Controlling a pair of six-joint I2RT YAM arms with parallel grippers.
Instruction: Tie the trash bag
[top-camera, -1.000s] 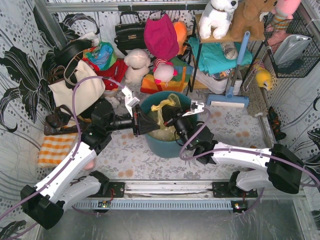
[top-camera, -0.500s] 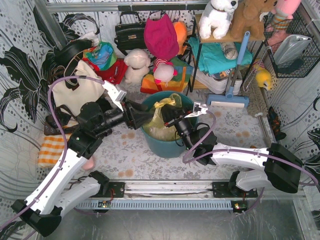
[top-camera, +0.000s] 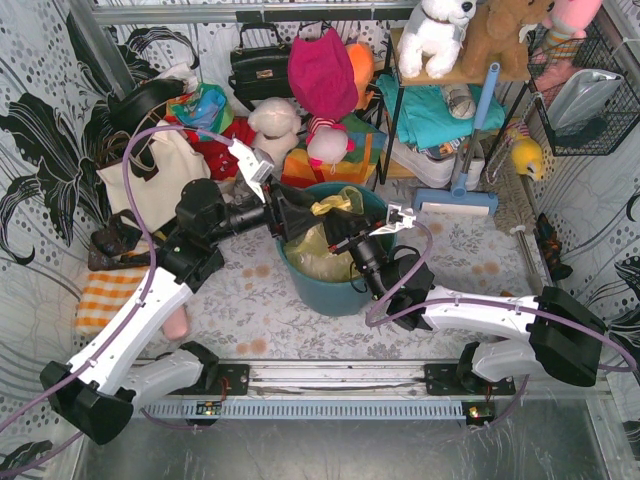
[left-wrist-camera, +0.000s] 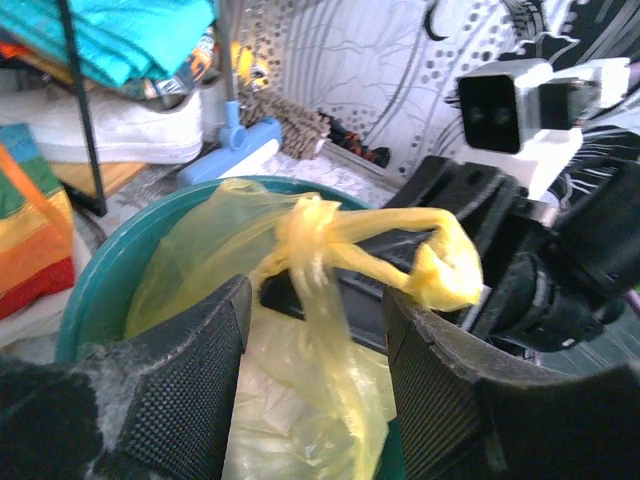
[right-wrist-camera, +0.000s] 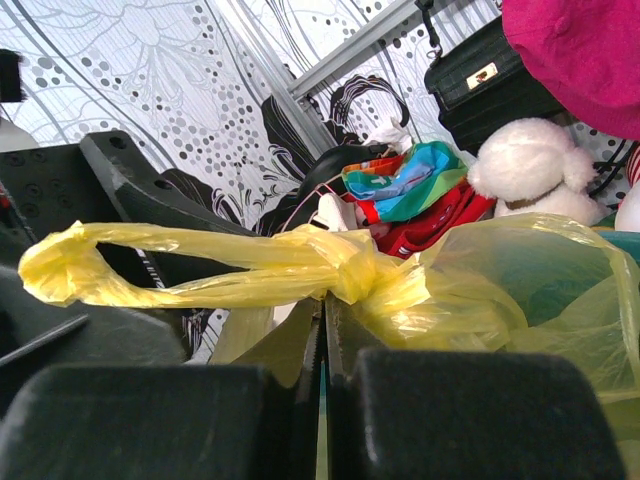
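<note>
The yellow trash bag (top-camera: 318, 262) sits in the round teal bin (top-camera: 330, 296), its top ends twisted into a knot (top-camera: 335, 206) with a loop. My left gripper (top-camera: 300, 222) is open over the bin's left side. In the left wrist view a floppy yellow strand (left-wrist-camera: 330, 330) hangs between its fingers (left-wrist-camera: 190, 390), below the knot (left-wrist-camera: 305, 225). My right gripper (top-camera: 342, 243) reaches in from the right. In the right wrist view it (right-wrist-camera: 322, 335) is shut, tips right under the knot (right-wrist-camera: 345, 272), with yellow film pinched at them.
A cream tote (top-camera: 160, 182), black handbag (top-camera: 262, 66), plush toys (top-camera: 275, 128) and a rack with teal cloth (top-camera: 435, 110) crowd the back. A blue brush (top-camera: 458, 195) lies to the right of the bin. An orange striped towel (top-camera: 108, 300) lies at the left.
My left gripper has swung from the bin's left rim up and back over the bag's top. My right gripper barely moved, then held still.
</note>
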